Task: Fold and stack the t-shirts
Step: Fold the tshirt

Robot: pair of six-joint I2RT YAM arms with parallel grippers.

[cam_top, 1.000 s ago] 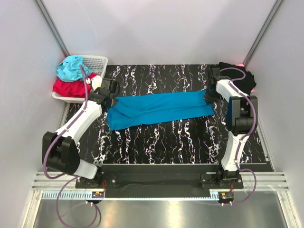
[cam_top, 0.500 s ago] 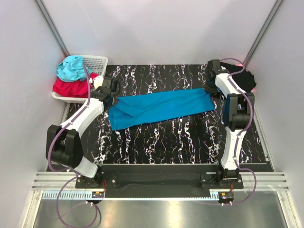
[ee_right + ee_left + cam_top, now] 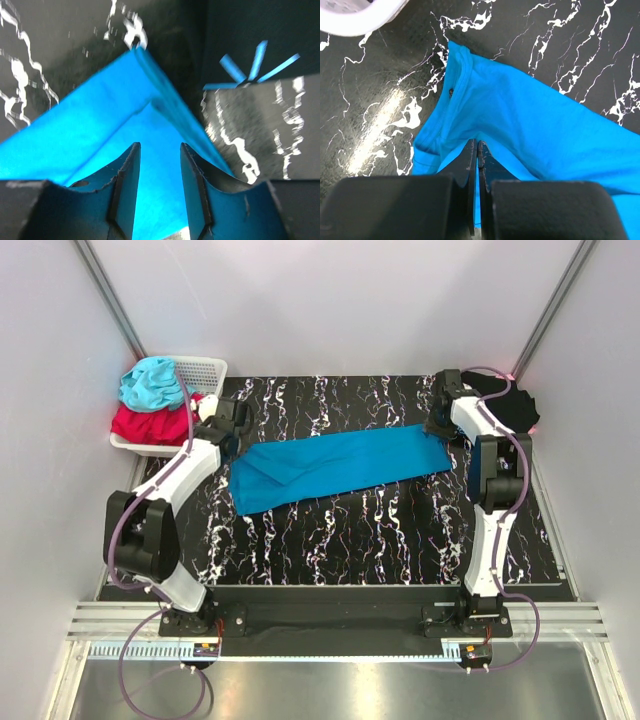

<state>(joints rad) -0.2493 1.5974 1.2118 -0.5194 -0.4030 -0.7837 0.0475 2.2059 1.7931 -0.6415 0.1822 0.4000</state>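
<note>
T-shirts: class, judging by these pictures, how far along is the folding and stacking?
Done: the blue t-shirt lies folded into a long strip. In hand: the left gripper is shut, empty, above its left end; the right gripper is open over the other end. To do: shorter folds, then stacking with the black t-shirt nearby.

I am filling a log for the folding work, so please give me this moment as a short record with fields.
blue t-shirt: long folded strip lying across the table
black t-shirt: folded at the far right corner, starburst print showing
left claw: shut, empty, above the strip's left end
right claw: open, over the strip's right end
basket: far left, holds turquoise cloth and red cloth
stack: not yet made
</note>
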